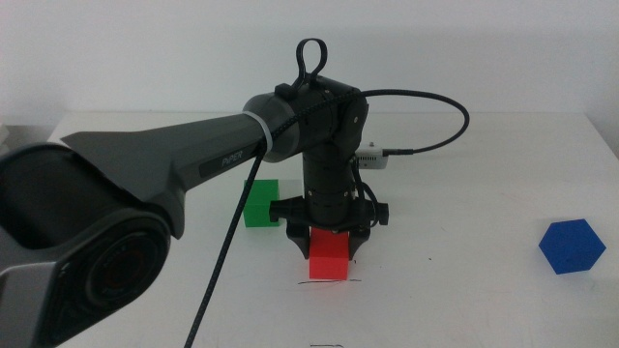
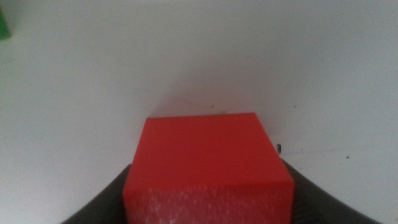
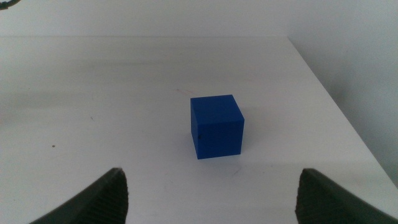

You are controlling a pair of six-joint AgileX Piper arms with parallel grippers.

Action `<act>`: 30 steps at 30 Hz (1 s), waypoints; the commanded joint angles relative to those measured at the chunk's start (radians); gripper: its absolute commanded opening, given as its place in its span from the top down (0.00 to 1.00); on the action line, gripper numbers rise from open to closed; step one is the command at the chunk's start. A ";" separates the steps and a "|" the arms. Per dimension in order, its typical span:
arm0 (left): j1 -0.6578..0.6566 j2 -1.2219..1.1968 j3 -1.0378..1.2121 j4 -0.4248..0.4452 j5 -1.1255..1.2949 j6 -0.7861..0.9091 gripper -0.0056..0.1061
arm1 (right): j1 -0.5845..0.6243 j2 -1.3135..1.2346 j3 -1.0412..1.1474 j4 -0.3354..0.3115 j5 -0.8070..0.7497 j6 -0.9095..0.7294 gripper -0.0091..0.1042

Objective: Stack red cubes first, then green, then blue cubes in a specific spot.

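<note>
Nearest the camera in the middle view, the left arm sweeps in from the lower left of the frame, and its left gripper (image 1: 329, 253) stands at the centre of the white table (image 1: 464, 300), jaws clamped on the red cube (image 1: 329, 257). The cube's base sits at a thin pencilled mark (image 1: 327, 282) on the tabletop. Just behind it, to its left, rests the green cube (image 1: 260, 204). At the far right of the frame lies the blue cube (image 1: 572, 247), well apart from the others. The right gripper (image 3: 208, 199) faces that blue cube with jaws spread wide.
</note>
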 commanded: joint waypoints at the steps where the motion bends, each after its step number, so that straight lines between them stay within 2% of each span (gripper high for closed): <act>1: -0.005 -0.040 -0.016 -0.022 -0.016 0.015 0.31 | -0.006 -0.016 -0.009 -0.007 -0.081 -0.005 0.10; 5: -0.005 -0.040 -0.026 -0.014 -0.019 0.021 0.11 | -0.006 -0.016 -0.009 -0.008 -0.081 -0.005 0.10; 19: 0.001 -0.043 -0.126 -0.003 0.114 0.050 0.11 | -0.006 -0.016 -0.009 -0.008 -0.081 -0.005 0.10; 30: 0.006 -0.093 -0.125 0.016 0.112 0.063 0.11 | -0.006 -0.016 -0.009 -0.008 -0.081 -0.005 0.10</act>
